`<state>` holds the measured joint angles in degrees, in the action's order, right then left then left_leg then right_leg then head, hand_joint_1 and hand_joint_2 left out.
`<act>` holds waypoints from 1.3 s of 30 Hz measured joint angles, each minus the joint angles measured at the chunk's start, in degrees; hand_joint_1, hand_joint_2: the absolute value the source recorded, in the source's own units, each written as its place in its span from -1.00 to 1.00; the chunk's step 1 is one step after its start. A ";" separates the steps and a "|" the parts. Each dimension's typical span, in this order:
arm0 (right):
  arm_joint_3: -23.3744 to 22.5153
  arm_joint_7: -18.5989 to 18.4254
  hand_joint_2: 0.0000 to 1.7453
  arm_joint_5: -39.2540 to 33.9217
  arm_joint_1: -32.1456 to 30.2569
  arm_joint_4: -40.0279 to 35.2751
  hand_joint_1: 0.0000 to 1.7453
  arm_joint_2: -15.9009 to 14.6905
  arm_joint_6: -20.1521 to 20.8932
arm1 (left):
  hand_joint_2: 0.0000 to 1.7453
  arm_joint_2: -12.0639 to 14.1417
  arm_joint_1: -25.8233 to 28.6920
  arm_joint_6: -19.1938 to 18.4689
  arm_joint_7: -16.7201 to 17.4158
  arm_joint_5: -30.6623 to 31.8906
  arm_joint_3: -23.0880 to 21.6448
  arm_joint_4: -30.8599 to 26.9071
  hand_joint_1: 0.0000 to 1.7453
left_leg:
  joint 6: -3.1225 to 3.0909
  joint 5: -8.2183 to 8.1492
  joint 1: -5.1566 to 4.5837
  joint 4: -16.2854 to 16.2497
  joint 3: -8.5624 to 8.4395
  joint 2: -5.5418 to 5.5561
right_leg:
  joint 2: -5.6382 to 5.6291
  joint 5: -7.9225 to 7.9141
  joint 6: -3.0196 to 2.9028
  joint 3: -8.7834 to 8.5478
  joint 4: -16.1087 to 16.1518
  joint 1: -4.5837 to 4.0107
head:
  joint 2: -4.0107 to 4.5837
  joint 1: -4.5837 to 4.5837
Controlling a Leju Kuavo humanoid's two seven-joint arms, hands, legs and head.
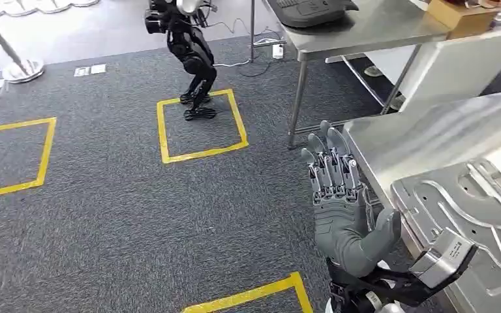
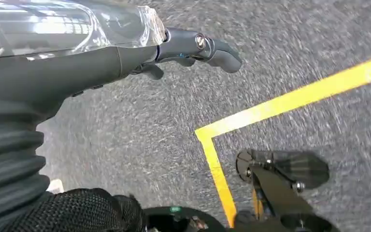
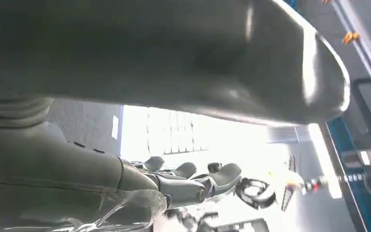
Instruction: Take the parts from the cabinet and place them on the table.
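Half-way through a cycle, judging by the layout: resting the metal part point(image 1: 470, 215) flat on the table point(image 1: 424, 130), holding the right hand point(image 1: 342, 195) empty and spread just beside its edge. Hanging the left hand point(image 2: 125, 63) over the carpet point(image 2: 140, 135), probably empty too. Next, heading to the cabinet for another part.

Even bright head view with glare on steel table point(image 1: 430, 130); motion-blurred carpet point(image 2: 140, 125); blown-out backlight at right wrist
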<state>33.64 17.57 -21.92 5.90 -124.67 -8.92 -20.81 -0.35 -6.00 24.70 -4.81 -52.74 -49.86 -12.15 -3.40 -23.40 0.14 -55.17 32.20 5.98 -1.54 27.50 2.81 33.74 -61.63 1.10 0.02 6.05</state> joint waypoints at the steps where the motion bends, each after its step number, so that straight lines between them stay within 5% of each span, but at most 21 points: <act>1: 0.00 0.00 -1.00 0.00 0.00 0.00 -1.00 0.00 0.02 | -1.00 -0.07 0.00 0.00 0.00 0.00 -0.02 0.00 -1.00 | 0.17 -0.11 0.17 0.01 0.08 0.78 | -3.54 -1.87 -0.22 -1.47 4.35 0.15 | 0.00 0.00; 2: 0.00 0.00 -1.00 0.00 -0.06 -0.02 -1.00 0.00 0.02 | -1.00 -0.13 -0.30 0.02 0.11 -0.02 -0.04 0.00 -1.00 | 0.48 -0.30 -0.35 -0.42 0.42 1.78 | -4.44 -1.36 -0.31 -2.26 6.04 0.48 | 0.00 0.04; 6: 0.00 0.00 -1.00 0.00 0.41 -0.04 -1.00 0.13 0.31 | -1.00 -0.07 0.00 0.35 0.55 -0.13 -0.07 0.00 -1.00 | 1.92 -0.01 0.46 -0.01 1.06 4.39 | -1.63 -1.45 -1.10 -2.45 6.31 0.16 | 0.00 0.00; 8: 0.00 0.00 -1.00 -0.02 0.49 -0.04 -1.00 0.31 0.42 | -1.00 -0.02 0.01 0.74 0.66 -0.13 -0.13 -0.02 -1.00 | 2.35 -2.65 0.03 -4.62 3.13 -2.77 | 0.11 -1.37 -1.61 -3.00 6.70 0.10 | 0.00 0.48; 10: 0.00 -0.09 -1.00 -0.35 0.44 -0.04 -1.00 0.31 0.46 | -1.00 -0.02 -0.35 0.94 0.72 -0.11 -0.24 0.00 -1.00 | 2.88 -6.40 0.40 -13.70 7.81 -4.42 | 2.11 -1.12 -2.01 -3.24 6.69 -0.16 | 0.00 0.50; 12: 0.00 -0.09 -1.00 -0.35 0.43 -0.04 -1.00 0.31 0.46 | -1.00 -0.02 -0.58 1.03 0.72 -0.26 -0.26 0.00 -1.00 | 3.20 -6.96 0.64 -18.16 10.27 -4.73 | 3.93 -0.77 -2.06 -3.45 6.67 -0.21 | 0.00 0.48; 15: 0.00 -0.15 -1.00 -0.48 0.47 0.00 -1.00 0.31 0.46 | -1.00 -0.02 -0.28 1.05 1.01 -0.98 -0.26 0.00 -1.00 | 3.32 -0.73 0.85 -6.87 4.44 -6.25 | 6.16 -0.08 -1.69 -4.35 6.67 -0.21 | 0.00 0.48; 16: 0.00 -0.15 -1.00 -0.54 0.48 0.00 -1.00 0.31 0.48 | -1.00 -0.02 -0.19 1.05 1.11 -1.05 -0.26 0.00 -1.00 | 3.03 1.06 0.67 -1.78 1.64 -8.76 | 6.72 0.24 -1.35 -4.83 6.68 -0.23 | 0.00 0.48; 17: 0.00 -0.15 -1.00 -0.65 0.47 -0.02 -1.00 0.31 0.48 | -1.00 -0.02 -0.27 1.05 1.20 -1.05 -0.26 0.00 -1.00 | 2.41 0.21 -0.44 -0.39 1.15 -10.85 | 7.25 0.52 -0.98 -4.97 6.60 -0.68 | 0.00 0.48; 21: 0.00 -0.18 -1.00 -0.94 0.65 -0.02 -1.00 0.31 0.59 | -1.00 -0.02 -0.10 1.18 1.40 -1.36 -0.26 0.00 -1.00 | 0.83 0.45 -0.53 -0.04 1.47 -7.83 | 9.54 1.06 0.13 -5.62 6.86 -0.65 | 0.00 0.31; 23: 0.02 -0.20 -1.00 -1.03 0.79 -0.04 -1.00 0.31 0.76 | -1.00 -0.02 0.08 1.27 1.36 -1.75 -0.26 0.00 -1.00 | 0.11 0.62 0.02 0.38 0.92 -6.59 | 4.21 3.40 0.47 -4.64 3.70 -0.12 | 0.00 0.33; 24: 0.02 -0.15 -1.00 -1.01 0.78 -0.11 -1.00 0.31 0.83 | -1.00 0.02 0.02 1.46 1.36 -2.03 -0.26 0.00 -1.00 | -0.23 0.77 -0.01 0.37 0.88 -6.00 | 2.80 5.82 0.45 -2.41 -0.83 -0.14 | 0.00 0.11; 26: 0.02 -0.26 -1.00 -1.05 0.49 -0.09 -1.00 0.26 0.85 | -1.00 -0.22 -0.01 1.75 1.14 -2.27 -0.26 0.00 -1.00 | -0.43 0.67 -0.08 0.36 0.94 -4.33 | 1.87 9.41 0.53 2.75 -10.46 -0.14 | 0.00 0.15; 27: 0.02 -0.33 -1.00 -1.14 0.47 -0.09 -1.00 0.17 0.90 | -1.00 -0.28 0.02 1.95 1.05 -2.38 -0.26 0.00 -1.00 | -0.43 0.68 -0.07 0.35 0.90 -3.45 | 1.86 9.28 0.54 4.24 -12.52 -0.13 | 0.00 0.17; 30: 0.02 -0.65 -1.00 -1.22 0.59 -0.09 -1.00 0.17 0.98 | -1.00 -0.31 0.04 2.03 0.98 -2.69 -0.26 -0.02 -1.00 | -0.25 0.60 0.23 0.26 0.47 -0.75 | 1.23 2.41 0.59 0.88 -3.25 0.25 | 0.00 0.15; 31: 0.02 -0.83 -1.00 -1.27 0.71 -0.09 -1.00 0.17 0.98 | -1.00 -0.37 0.03 2.03 0.96 -2.86 -0.26 -0.02 -1.00 | 0.07 0.45 0.36 0.12 0.38 0.18 | -1.30 -0.44 0.82 -1.54 2.31 0.72 | 0.00 0.13; 32: 0.02 -0.92 -1.00 -1.38 0.77 -0.09 -1.00 0.17 1.01 | -1.00 -0.44 -0.03 2.03 0.96 -2.91 -0.26 0.00 -1.00 | 0.54 0.35 0.10 -0.19 0.71 0.88 | -5.02 -0.61 0.91 -2.49 4.94 1.21 | 0.00 0.13; 36: 0.02 -1.29 -1.00 -1.55 1.42 -0.15 -1.00 0.17 0.98 | -1.00 -0.55 0.02 2.03 0.76 -3.02 -0.24 -0.02 -1.00 | 2.10 0.95 0.70 0.14 1.77 3.79 | -2.42 -0.74 -0.52 -2.53 5.46 0.56 | 0.00 0.13; 37: 0.00 -1.29 -1.00 -1.55 1.78 -0.15 -1.00 0.17 0.98 | -1.00 -0.55 0.12 2.05 0.72 -3.02 -0.24 -0.02 -1.00 | 2.19 0.56 0.74 -0.41 1.82 2.14 | -1.48 -0.93 -1.01 -2.62 5.68 0.78 | 0.00 0.13; 38: 0.00 -1.36 -1.00 -1.55 1.86 -0.17 -1.00 0.24 0.98 | -1.00 -0.59 0.09 2.05 0.72 -3.02 -0.24 -0.02 -1.00 | 2.39 -0.99 0.20 -2.83 2.88 -1.80 | -0.61 -0.82 -1.43 -2.71 5.68 0.71 | 0.00 0.46; 39: 0.00 -1.33 -1.00 -1.55 1.87 -0.24 -1.00 0.26 0.98 | -1.00 -0.66 -0.07 2.05 0.72 -2.99 -0.24 -0.02 -1.00 | 2.59 -3.12 0.25 -6.86 4.90 -3.49 | 0.34 -0.74 -1.74 -2.75 5.68 0.51 | 0.00 0.59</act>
<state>33.64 16.24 -23.47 7.77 -124.91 -8.66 -19.82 -1.01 -6.07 26.75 -4.09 -55.74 -50.10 -12.17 -0.81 -26.53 0.39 -62.03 37.10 2.49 -1.20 26.77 1.07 30.99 -55.94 1.61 0.02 6.64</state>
